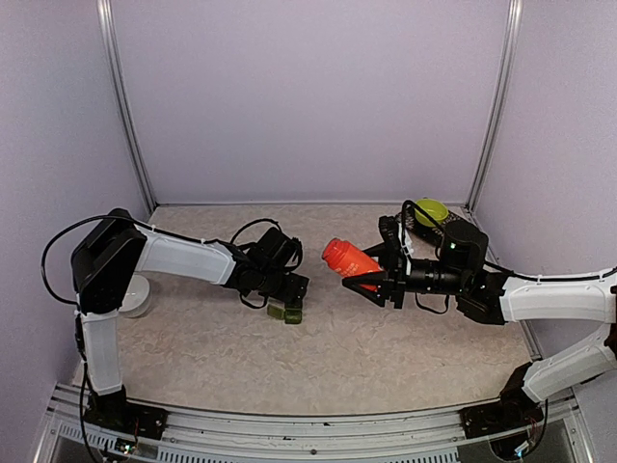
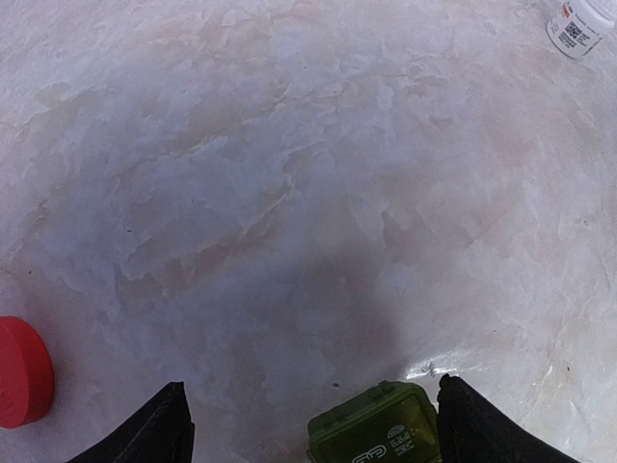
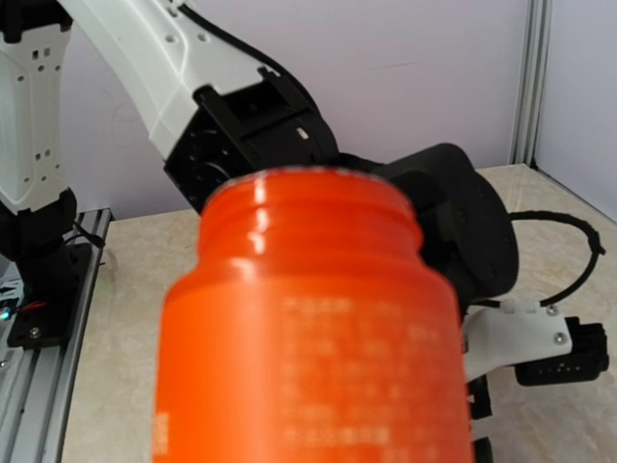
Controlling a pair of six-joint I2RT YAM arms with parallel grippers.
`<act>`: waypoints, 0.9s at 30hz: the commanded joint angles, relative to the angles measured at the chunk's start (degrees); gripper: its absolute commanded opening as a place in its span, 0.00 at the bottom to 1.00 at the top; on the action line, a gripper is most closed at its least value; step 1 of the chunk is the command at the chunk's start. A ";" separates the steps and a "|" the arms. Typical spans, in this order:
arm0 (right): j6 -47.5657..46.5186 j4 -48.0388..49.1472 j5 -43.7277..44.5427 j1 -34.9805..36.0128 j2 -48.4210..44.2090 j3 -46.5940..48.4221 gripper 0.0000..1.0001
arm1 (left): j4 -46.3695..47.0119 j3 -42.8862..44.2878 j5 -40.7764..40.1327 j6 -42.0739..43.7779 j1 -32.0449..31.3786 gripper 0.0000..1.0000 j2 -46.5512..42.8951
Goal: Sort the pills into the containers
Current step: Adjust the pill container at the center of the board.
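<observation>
Tabletop [image 1: 318, 362] of pale marbled material carries a small dark green plastic pill container [image 1: 286, 312] near its middle. The left gripper [image 1: 287, 299] hangs right over it. Its two black fingers [image 2: 159, 434] are spread wide and grasp nothing, and in the left wrist view the container [image 2: 376, 429] lies between them, close by the right-hand finger and apart from the other; one lid with pale marks shows. A round red cap [image 2: 19, 371] lies flat off to one side, and a white labelled bottle [image 2: 578, 24] stands well apart. The right gripper [image 1: 369, 275] is closed around an orange plastic bottle [image 1: 349, 258], held above the tabletop and tipped on its side toward the left arm, its threaded mouth [image 3: 313, 207] uncapped. A yellow-green bowl [image 1: 431, 210] sits at the far right corner.
</observation>
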 commanded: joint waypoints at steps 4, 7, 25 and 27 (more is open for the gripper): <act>0.06 1.58 -0.28 0.71 0.26 0.58 0.01 | -1.61 -0.62 -2.28 0.01 0.43 0.85 -0.46; 0.16 1.70 -0.45 0.70 0.58 0.60 0.01 | -1.25 -1.32 -3.17 -0.61 0.84 0.85 -1.16; 0.09 0.33 -1.21 0.75 1.62 2.04 0.01 | 5.96 -9.95 -3.34 -3.99 2.20 0.84 -10.17; 0.01 0.18 -1.22 0.71 1.53 2.16 0.01 | 6.19 -10.89 -3.70 -5.27 2.17 0.84 -11.13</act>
